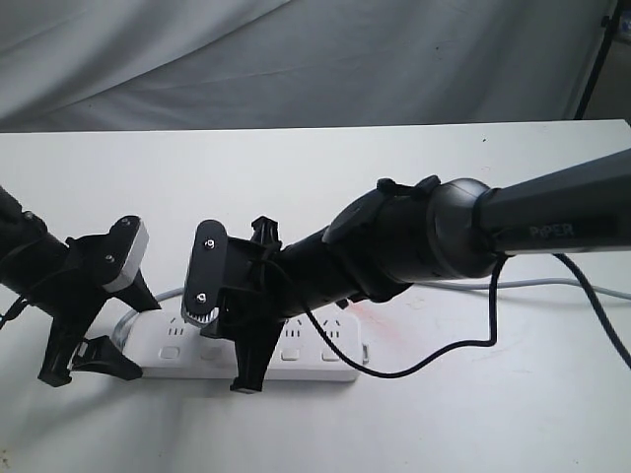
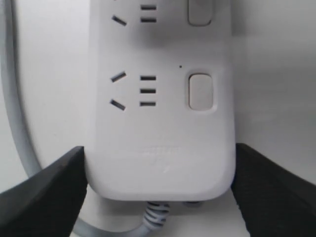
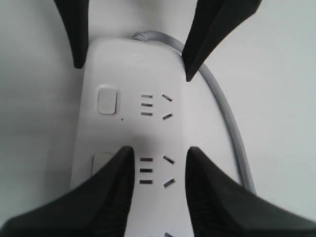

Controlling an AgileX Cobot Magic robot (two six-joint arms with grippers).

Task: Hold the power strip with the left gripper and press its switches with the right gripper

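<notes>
The white power strip [image 1: 306, 350] lies flat near the table's front. My left gripper [image 1: 116, 340] straddles its cord end, one black finger pressed against each long side, so it is shut on the power strip [image 2: 158, 148]. The left gripper [image 2: 159, 148] shows the end socket and a switch [image 2: 200, 91]. My right gripper [image 1: 227, 350] hangs over the strip, open, fingers above its top face. In the right wrist view the right gripper [image 3: 159, 150] frames the second socket; one finger partly covers the second switch [image 3: 100, 163]. The first switch [image 3: 107, 100] is uncovered.
The grey cord [image 3: 229, 123] loops from the strip's end along the far side and runs off right [image 1: 552, 283]. A black cable [image 1: 444, 357] droops from the right arm onto the white table [image 1: 473, 424]. Grey cloth [image 1: 296, 59] hangs behind; a black pole [image 1: 596, 59] stands far right.
</notes>
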